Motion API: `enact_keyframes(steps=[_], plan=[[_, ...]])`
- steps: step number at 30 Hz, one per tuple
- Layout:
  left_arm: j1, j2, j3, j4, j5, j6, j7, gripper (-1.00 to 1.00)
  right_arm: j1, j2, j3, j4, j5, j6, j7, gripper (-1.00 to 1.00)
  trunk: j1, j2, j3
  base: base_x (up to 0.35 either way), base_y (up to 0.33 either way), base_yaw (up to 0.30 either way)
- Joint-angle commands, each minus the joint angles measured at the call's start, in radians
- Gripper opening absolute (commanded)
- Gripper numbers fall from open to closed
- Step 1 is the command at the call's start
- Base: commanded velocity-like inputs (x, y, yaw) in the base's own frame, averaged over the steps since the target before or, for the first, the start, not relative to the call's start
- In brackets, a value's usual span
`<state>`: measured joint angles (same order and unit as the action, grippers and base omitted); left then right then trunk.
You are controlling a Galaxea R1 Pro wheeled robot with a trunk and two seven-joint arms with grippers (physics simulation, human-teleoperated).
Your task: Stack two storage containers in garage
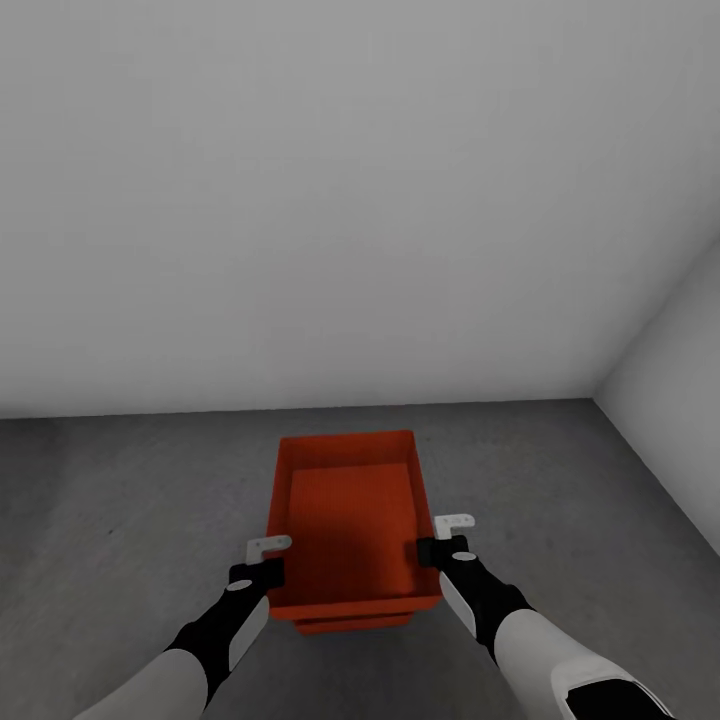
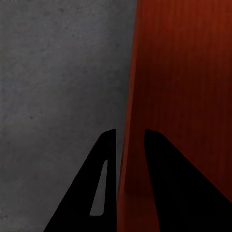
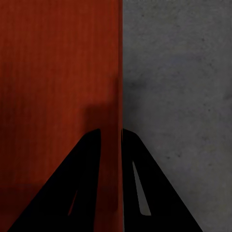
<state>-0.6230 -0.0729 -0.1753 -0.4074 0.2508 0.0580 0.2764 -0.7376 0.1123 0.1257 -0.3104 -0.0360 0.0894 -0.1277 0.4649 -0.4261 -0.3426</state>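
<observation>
- The top box [image 1: 352,520] sits on the lower box [image 1: 350,622], whose edge peeks out under its near end; both rest on the grey floor [image 1: 120,500] near the white wall [image 1: 300,200].
- The long axis of the top box runs away from the robot toward the wall; its open side faces up.
- The top box looks empty; only its smooth orange-red bottom shows inside.
- The left arm reaches forward, its left gripper [image 1: 262,562] at the box's left wall near the near corner.
- In the left wrist view the left gripper [image 2: 129,137] straddles that wall, one finger on each side; a narrow gap shows, so whether it pinches I cannot tell.
- The right arm mirrors it, the right gripper [image 1: 447,540] at the right wall.
- In the right wrist view the right gripper [image 3: 111,133] has its fingers on both sides of the wall, with a gap between the inner finger and the wall.
</observation>
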Motion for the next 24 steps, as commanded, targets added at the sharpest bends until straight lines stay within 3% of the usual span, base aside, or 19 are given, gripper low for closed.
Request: enact_keyframes(steps=[1, 24], plan=[[0.0, 0.001, 0.014, -0.001, 0.061, 0.006, 0.016, -1.0, -0.001, 0.0, -0.029, -0.006, -0.018, -0.036, -0.012, -1.0, 0.004, -0.009, -0.005, 0.0, 0.0, 0.0], [0.0, 0.001, 0.014, 0.003, 0.062, 0.006, 0.017, -1.0, -0.001, -0.001, -0.029, -0.006, -0.016, -0.035, -0.013, -1.0, 0.092, -0.17, -0.077, 0.0, 0.0, 0.0]])
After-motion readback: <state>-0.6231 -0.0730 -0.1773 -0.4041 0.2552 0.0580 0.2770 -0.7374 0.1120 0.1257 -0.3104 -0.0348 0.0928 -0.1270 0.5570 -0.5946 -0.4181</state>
